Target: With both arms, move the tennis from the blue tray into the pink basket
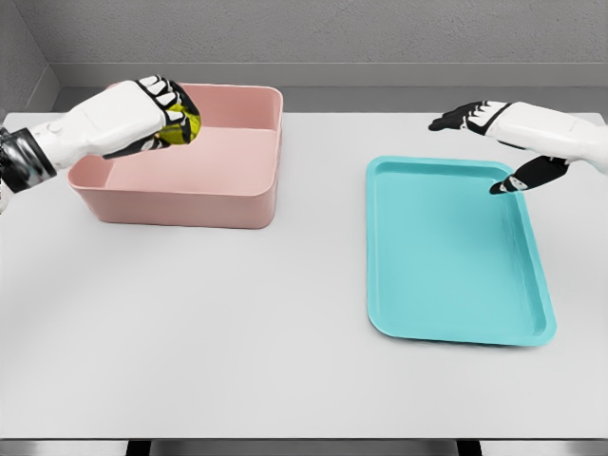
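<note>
The tennis ball (179, 125) looks light, springy and fuzzy enough to grip well, best wrapped around its middle, as the left hand (157, 112) does now, fingers curled tight on it above the pink basket (190, 195), which sits just below that hand; the right hand (494, 142) hovers with spread fingers, holding nothing, over the far edge of the blue tray (456, 261) on the bench (237, 332)

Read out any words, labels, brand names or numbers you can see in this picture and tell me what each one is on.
None: no readable text shows in the head view.
Tennis ball in the left robot hand: no logo visible; mostly covered by fingers.
Pink basket: plain walls, no label.
Blue tray: plain, no marking.
Right robot hand: black and white patches only, no lettering.
</note>
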Controlling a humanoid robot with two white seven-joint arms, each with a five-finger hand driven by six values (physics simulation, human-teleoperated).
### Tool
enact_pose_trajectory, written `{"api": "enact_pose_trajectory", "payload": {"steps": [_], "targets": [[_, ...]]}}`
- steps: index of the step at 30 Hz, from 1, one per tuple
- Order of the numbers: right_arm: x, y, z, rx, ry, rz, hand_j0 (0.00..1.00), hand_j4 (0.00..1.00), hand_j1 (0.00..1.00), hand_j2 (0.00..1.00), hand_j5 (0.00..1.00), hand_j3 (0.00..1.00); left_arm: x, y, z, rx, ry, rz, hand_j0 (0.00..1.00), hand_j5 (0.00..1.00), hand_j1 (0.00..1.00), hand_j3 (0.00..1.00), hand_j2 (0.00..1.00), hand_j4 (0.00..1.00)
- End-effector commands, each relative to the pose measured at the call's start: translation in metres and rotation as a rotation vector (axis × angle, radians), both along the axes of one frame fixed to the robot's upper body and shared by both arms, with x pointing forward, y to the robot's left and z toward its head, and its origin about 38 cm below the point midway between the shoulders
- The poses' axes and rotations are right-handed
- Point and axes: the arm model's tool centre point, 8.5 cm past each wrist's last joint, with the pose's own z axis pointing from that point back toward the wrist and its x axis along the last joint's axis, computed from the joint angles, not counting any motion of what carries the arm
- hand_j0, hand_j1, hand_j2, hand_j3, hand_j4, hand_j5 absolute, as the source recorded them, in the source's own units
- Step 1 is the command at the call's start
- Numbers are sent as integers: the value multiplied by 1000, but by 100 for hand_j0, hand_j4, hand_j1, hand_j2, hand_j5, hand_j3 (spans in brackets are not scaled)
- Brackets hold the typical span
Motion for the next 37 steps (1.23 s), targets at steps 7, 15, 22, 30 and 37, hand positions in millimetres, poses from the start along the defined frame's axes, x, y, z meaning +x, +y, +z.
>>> {"api": "enact_pose_trajectory", "payload": {"steps": [7,15,22,30,37], "targets": [[0,0,0,6,3,-1,100,100,100,100,100,100,16,-2,-40,-12,85,60,36,36,36,36,36,36],[-1,-3,0,1,4,-8,100,100,100,100,100,100,20,-10,-40,-14,80,52,72,72,72,72,72,72],[-1,-4,-1,0,7,-9,100,100,100,100,100,100,20,-6,-36,-15,71,59,95,95,95,95,95,95],[-1,-3,0,0,6,-6,100,100,100,100,100,100,-53,-20,30,3,-51,-161,100,100,100,100,100,100],[-2,-3,-2,1,9,-6,100,100,100,100,100,100,-75,16,38,25,-62,-102,100,100,100,100,100,100]]}}
